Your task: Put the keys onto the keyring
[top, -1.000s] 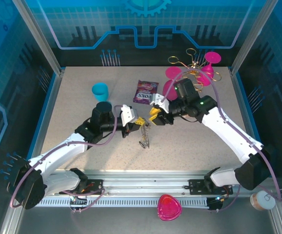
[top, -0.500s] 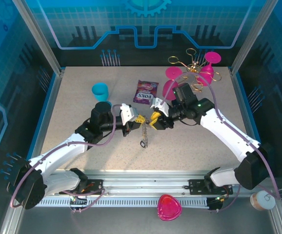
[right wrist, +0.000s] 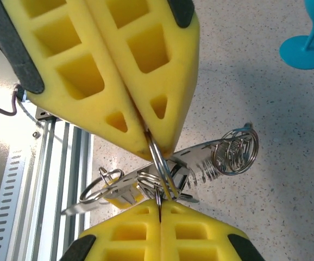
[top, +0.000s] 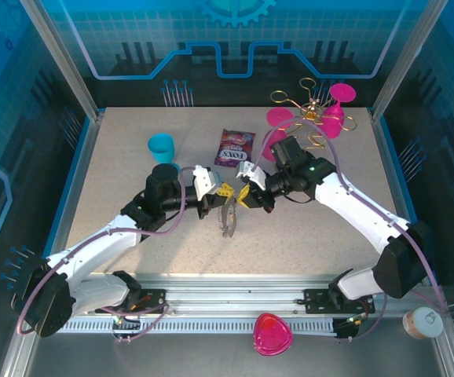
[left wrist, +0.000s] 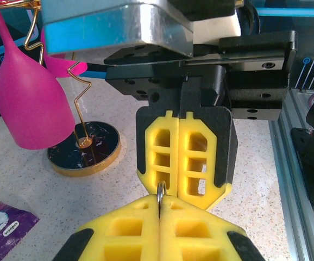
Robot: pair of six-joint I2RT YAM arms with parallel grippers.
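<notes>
Midway across a speckled beige counter (top: pixel 125 129), boxed in by blue-lit panels and aluminium posts, the left gripper (top: pixel 217 196) and right gripper (top: pixel 248 196) meet tip to tip. Each pair of yellow fingers (left wrist: pixel 195 167) is pressed together on the thin wire of the keyring (right wrist: pixel 158 160). The keys (right wrist: pixel 146 185) dangle in a bunch beneath the grip, a yellow tab among them and a silvery coil (right wrist: pixel 230 151) trailing to one side. Beyond the arms stand a blue goblet (top: pixel 162 147) and a purple snack packet (top: pixel 233 148), and pink goblets (top: pixel 278 122) crowd a gold wire rack (top: pixel 309 106) at the far right corner. Bare counter stretches along the left side and the near edge, where a slotted metal rail (top: pixel 235 302) carries both bases. A pink heart-shaped dish (top: pixel 272 334) lies on the near side of that rail.
</notes>
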